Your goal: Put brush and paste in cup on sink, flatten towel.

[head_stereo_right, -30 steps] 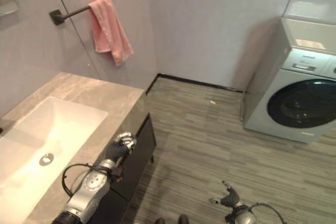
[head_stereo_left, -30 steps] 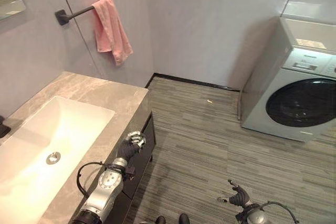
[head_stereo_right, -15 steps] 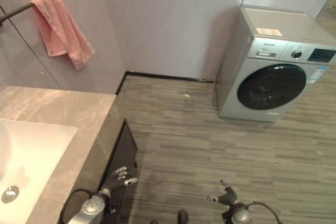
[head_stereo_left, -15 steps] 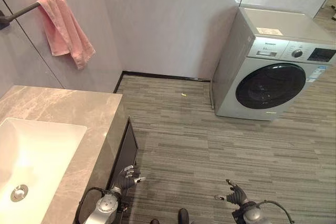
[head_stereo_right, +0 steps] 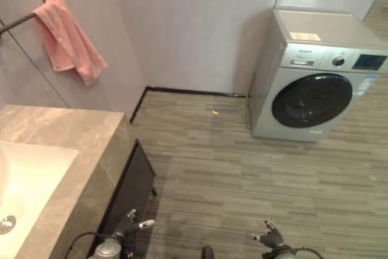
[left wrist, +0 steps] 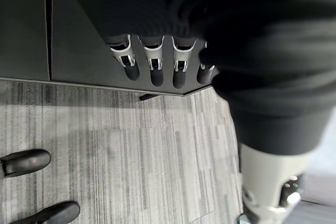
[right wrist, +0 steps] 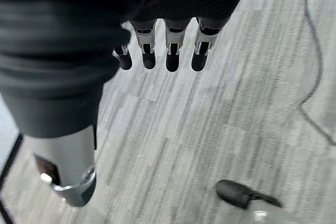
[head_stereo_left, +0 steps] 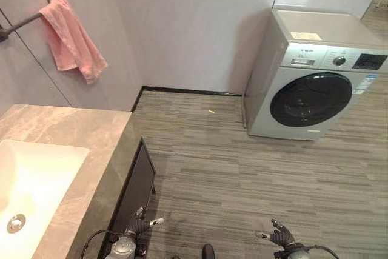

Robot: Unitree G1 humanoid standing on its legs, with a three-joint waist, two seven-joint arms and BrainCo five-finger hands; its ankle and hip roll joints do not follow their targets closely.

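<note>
Both my hands hang low over the grey wood-plank floor point(head_stereo_left: 242, 168) and hold nothing. The left hand point(head_stereo_left: 140, 225) has its fingers point(left wrist: 152, 64) straight and side by side, right beside the dark cabinet front point(head_stereo_left: 134, 189) under the grey marble counter with its white sink point(head_stereo_left: 36, 174). Right hand point(head_stereo_left: 279, 236) is relaxed too, fingers point(right wrist: 170, 51) loosely apart. The bunched pink towel point(head_stereo_left: 70, 37) hangs on the dark wall bar point(head_stereo_left: 18, 23), well past my fingertips. A silver washing machine point(head_stereo_left: 315, 83) stands far off.

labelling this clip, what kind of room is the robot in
Most likely a home bathroom with laundry: a white sink set in a marble-look counter, a pink towel hanging from a dark wall bar, and a front-loading washing machine against the far wall.
</note>
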